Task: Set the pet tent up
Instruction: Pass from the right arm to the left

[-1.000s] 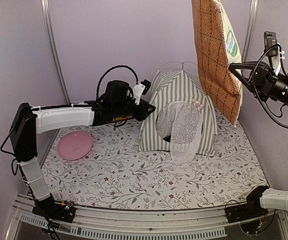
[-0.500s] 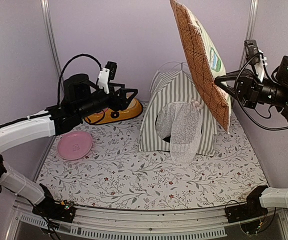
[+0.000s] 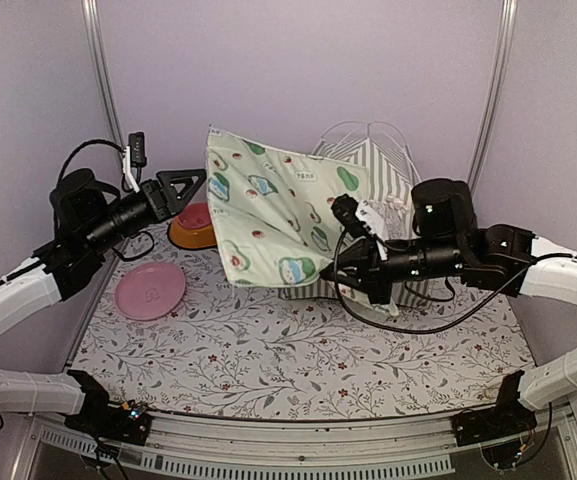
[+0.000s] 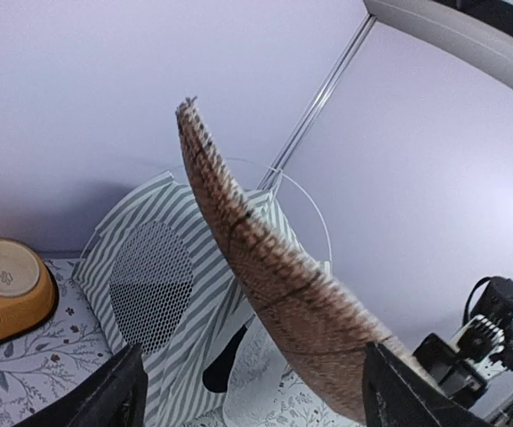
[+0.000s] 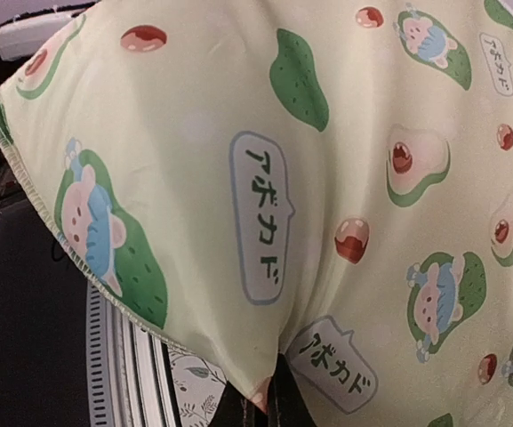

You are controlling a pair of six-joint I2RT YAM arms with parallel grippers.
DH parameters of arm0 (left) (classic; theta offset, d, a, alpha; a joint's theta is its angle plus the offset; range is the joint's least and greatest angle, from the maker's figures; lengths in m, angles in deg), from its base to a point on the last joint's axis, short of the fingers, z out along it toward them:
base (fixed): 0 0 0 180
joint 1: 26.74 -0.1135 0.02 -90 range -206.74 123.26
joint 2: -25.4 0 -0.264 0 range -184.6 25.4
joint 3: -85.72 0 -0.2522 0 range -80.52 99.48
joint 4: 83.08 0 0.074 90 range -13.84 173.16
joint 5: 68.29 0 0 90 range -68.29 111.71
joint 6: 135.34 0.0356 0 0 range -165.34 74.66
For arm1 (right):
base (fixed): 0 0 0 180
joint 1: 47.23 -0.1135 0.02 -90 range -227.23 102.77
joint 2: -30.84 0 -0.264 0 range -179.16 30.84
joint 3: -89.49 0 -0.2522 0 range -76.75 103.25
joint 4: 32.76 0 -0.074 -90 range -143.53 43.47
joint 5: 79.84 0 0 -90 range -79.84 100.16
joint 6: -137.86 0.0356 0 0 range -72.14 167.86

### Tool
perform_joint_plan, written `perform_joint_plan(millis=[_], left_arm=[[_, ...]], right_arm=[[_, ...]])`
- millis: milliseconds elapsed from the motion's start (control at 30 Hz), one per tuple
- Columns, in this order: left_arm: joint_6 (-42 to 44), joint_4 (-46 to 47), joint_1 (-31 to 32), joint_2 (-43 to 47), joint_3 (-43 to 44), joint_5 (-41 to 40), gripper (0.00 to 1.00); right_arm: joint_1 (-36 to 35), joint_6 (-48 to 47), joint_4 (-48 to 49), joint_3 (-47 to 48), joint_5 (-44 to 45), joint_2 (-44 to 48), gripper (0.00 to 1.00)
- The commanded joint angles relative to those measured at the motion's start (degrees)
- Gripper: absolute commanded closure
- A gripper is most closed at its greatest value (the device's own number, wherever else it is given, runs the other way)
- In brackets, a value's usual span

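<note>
The sage-green and white striped fabric pet tent point(image 3: 383, 170) stands pitched at upper centre, so likely only the pale yellow avocado-print mat point(image 3: 278, 210), pinched in the right pincer point(image 5: 274, 405) before it, needs placing; the left pincer point(image 3: 190, 186) is spread, empty.

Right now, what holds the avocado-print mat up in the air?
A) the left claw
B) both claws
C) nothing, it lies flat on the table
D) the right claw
D: the right claw is shut on the edge of the avocado-print mat, while the left claw stands open and apart from it.
</note>
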Motion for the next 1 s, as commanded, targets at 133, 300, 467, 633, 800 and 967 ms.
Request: perform_joint_plan(millis=[133, 300, 467, 633, 800, 967], left_arm=[[-13.04, -4.05, -6.08, 6.99, -9.75, 5.49, 0.15], [-13.38, -12.22, -6.20, 5.56, -15.17, 3.81, 0.16], [-16.92, -2.46, -6.22, -0.37, -22.56, 11.38, 0.16], [-17.90, 5.08, -5.42, -9.22, -23.44, 14.45, 0.22], [-19.35, 10.70, -5.00, -15.74, -22.73, 16.60, 0.30], [-17.88, 9.99, -4.62, -20.11, -21.18, 17.09, 0.52]], right_arm=[[-3.94, 1.72, 8.03, -7.63, 13.57, -7.10, 1.00], [-5.16, 6.48, 9.64, -8.49, 15.11, -13.42, 1.00], [-5.68, 9.63, 11.00, -8.83, 15.02, -18.99, 1.00], [-5.91, 11.01, 12.49, -9.40, 14.09, -22.31, 1.00], [-6.09, 11.27, 12.51, -9.66, 13.23, -24.44, 1.00], [-6.52, 11.66, 12.43, -10.16, 11.27, -26.03, 0.98]])
